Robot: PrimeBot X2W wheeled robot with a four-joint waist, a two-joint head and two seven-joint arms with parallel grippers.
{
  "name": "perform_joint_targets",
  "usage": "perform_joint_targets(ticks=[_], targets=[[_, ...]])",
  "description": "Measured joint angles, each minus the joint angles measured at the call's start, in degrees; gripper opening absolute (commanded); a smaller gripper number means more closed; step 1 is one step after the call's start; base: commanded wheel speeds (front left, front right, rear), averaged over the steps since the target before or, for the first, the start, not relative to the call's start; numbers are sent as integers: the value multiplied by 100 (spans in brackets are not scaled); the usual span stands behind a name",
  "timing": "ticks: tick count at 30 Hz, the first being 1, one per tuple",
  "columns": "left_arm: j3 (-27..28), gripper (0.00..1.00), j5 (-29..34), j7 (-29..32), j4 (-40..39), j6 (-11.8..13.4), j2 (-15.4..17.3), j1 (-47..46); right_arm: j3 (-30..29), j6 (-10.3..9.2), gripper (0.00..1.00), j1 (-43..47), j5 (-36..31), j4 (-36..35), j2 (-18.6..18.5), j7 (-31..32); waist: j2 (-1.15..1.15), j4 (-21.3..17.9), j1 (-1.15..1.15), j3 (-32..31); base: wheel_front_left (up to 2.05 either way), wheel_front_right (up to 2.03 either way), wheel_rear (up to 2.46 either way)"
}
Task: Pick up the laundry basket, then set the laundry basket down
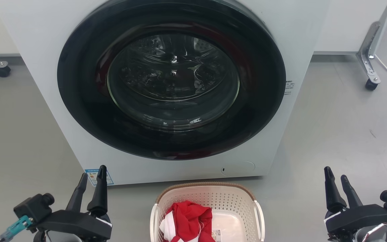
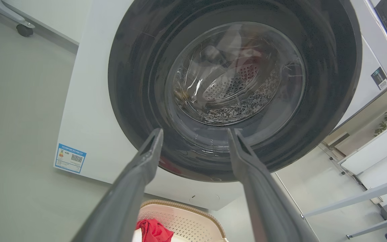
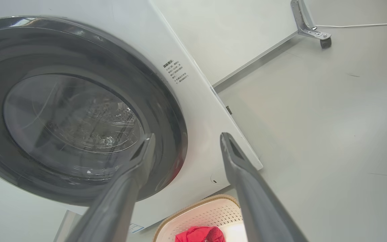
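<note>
The cream-white perforated laundry basket (image 1: pixel 233 201) with a brown woven-look rim stands on the floor at the bottom centre of the head view, just in front of the washing machine. A red and white cloth (image 1: pixel 188 218) lies inside it. The basket (image 2: pixel 186 222) also peeks between the left gripper's fingers, and its rim (image 3: pixel 210 211) is low in the right wrist view. My left gripper (image 1: pixel 92 176) hovers open to the basket's left, well apart from it. My right gripper (image 1: pixel 336 176) stands open to its right, holding nothing.
A white front-loading washing machine (image 1: pixel 79 127) with its round dark door (image 1: pixel 171 80) shut fills the space straight ahead. Grey floor (image 1: pixel 341 127) spreads on both sides. A castor leg (image 1: pixel 370 64) stands at the far right, another castor (image 1: pixel 2 70) at the far left.
</note>
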Motion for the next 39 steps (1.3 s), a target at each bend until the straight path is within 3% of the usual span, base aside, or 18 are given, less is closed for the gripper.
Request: perform_joint_targets(ticks=[12,39], targets=[[-249,100,1263,-246,-192,298,120,13,247,-242,100,-13,-1224,-56,-134,-248,0,-8,0,22,0,0,0],[-486,100,3484,-837,-525,706,137,286,534,-645,100,120,-3328,-169,-201,-811,0,-19,0,43,0,0,0]])
